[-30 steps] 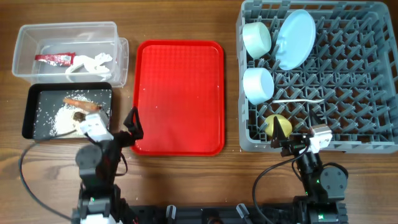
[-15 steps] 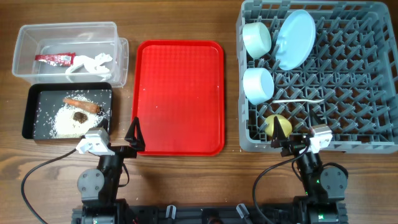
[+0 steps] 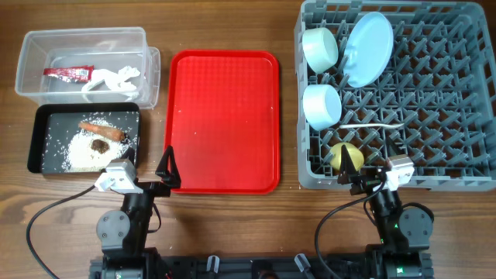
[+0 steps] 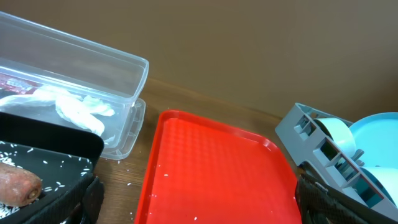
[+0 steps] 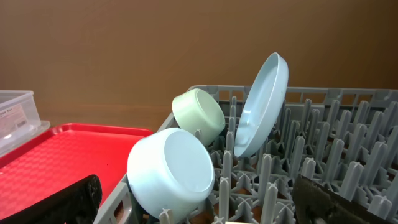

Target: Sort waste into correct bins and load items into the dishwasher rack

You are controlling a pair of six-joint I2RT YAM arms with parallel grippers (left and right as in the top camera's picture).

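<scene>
On the left of the table, far bin: the clear plastic rectangular tub (image 3: 85,32) holds the red-and-white snack wrapper (image 3: 68,73) and the crumpled white tissue (image 3: 112,78).
Near bin: the shallow black rectangular tray (image 3: 36,139) holds the white rice-like grains (image 3: 84,153), the dark crumbs (image 3: 99,145) and the brown carrot-like stick (image 3: 103,129).
Middle: the red flat serving tray (image 3: 225,116) is bare apart from a few white specks.
Right: the large grey plastic dishwasher rack (image 3: 457,93) carries the pale blue round plate (image 3: 366,48) on edge, the pale green bowl (image 3: 320,48), the light blue bowl (image 3: 322,105), the white plastic spoon (image 3: 372,125) and the yellow cup (image 3: 343,155).
Left gripper (image 3: 167,166): fingers spread wide, nothing between them, at the serving tray's near left corner.
Right gripper (image 3: 355,177): fingers likewise apart and empty, over the rack just inside its near wall, beside the cup.
Step in hand: probably the closing check, since every item looks placed.
Doing it well: keep both arms low and back, clear of the tray edge and rack wall. Scan the wooden table (image 3: 232,225) by the tub for stray grains, and leave the tilted plate alone.
</scene>
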